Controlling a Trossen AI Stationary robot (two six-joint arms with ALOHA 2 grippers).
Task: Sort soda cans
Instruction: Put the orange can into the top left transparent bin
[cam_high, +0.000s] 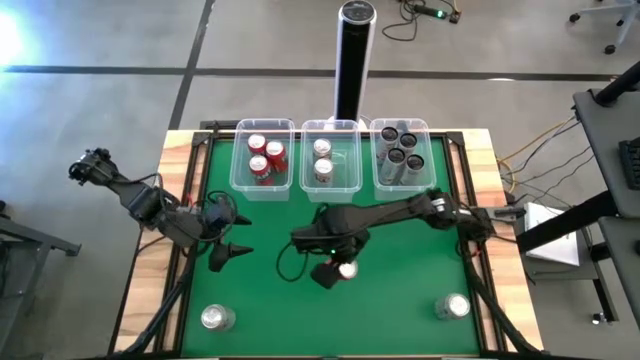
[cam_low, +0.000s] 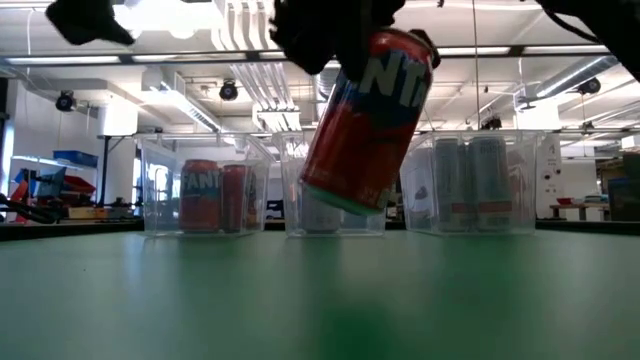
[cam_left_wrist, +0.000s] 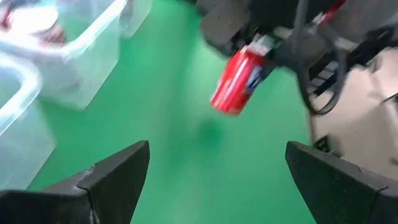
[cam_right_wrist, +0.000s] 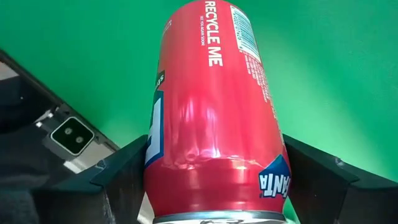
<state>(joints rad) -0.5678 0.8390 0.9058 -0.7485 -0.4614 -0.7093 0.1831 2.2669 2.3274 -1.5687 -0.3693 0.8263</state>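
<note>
My right gripper (cam_high: 335, 268) hangs over the middle of the green table, shut on a red soda can (cam_low: 370, 125). That can also shows in the left wrist view (cam_left_wrist: 236, 81). To the table's left, my left gripper (cam_high: 232, 250) stands open and holds nothing. Three clear tubs line the far edge. The left tub (cam_high: 240, 180) holds red cans (cam_high: 265, 157), the middle tub (cam_high: 352, 182) silver-white cans (cam_high: 322, 160), and the right tub (cam_high: 378, 180) dark grey cans (cam_high: 400, 155). Two loose cans stand upright on the table, one near left (cam_high: 217, 318) and one near right (cam_high: 452, 306). My right gripper pinches the red can's two opposite side walls (cam_right_wrist: 163, 163) between its two fingers (cam_right_wrist: 118, 177), near the can's upper end. The fingers come from above, slanting, and lie along the can. The can hangs tilted below them, its lower end (cam_low: 338, 198) clear of the table.
A tall black post (cam_high: 352, 60) stands behind the middle tub. Bare green table lies between the tubs and the two loose cans. Wooden borders (cam_high: 150, 290) run along the table's left and right sides.
</note>
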